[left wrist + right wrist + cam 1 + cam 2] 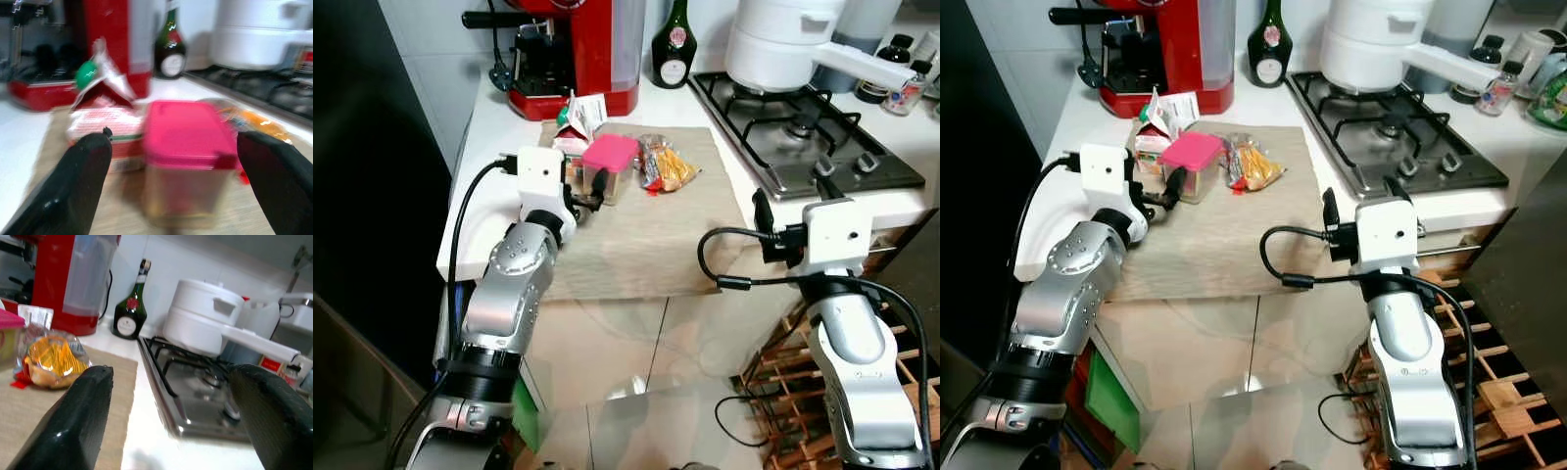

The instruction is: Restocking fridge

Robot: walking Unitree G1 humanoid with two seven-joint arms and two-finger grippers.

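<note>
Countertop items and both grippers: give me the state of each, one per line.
Pink-lidded container: upright, lid on, on the mat.
Milk carton: upright, green cap on.
Snack packet: lying flat on the mat.
Green bottle: upright.
White pot: on the hob, lid on.
Left gripper: open, facing the container.
Right gripper: open, holding nothing.

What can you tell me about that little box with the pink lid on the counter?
The box is a small see-through plastic container with an opaque bright pink lid, shut. It stands upright on the beige mat on the white counter. A red and white carton sits close at its side, and a clear packet of orange food lies just on the other side. The left gripper faces it with fingers open on either side, not yet touching. Its contents are too blurred to tell.
</note>
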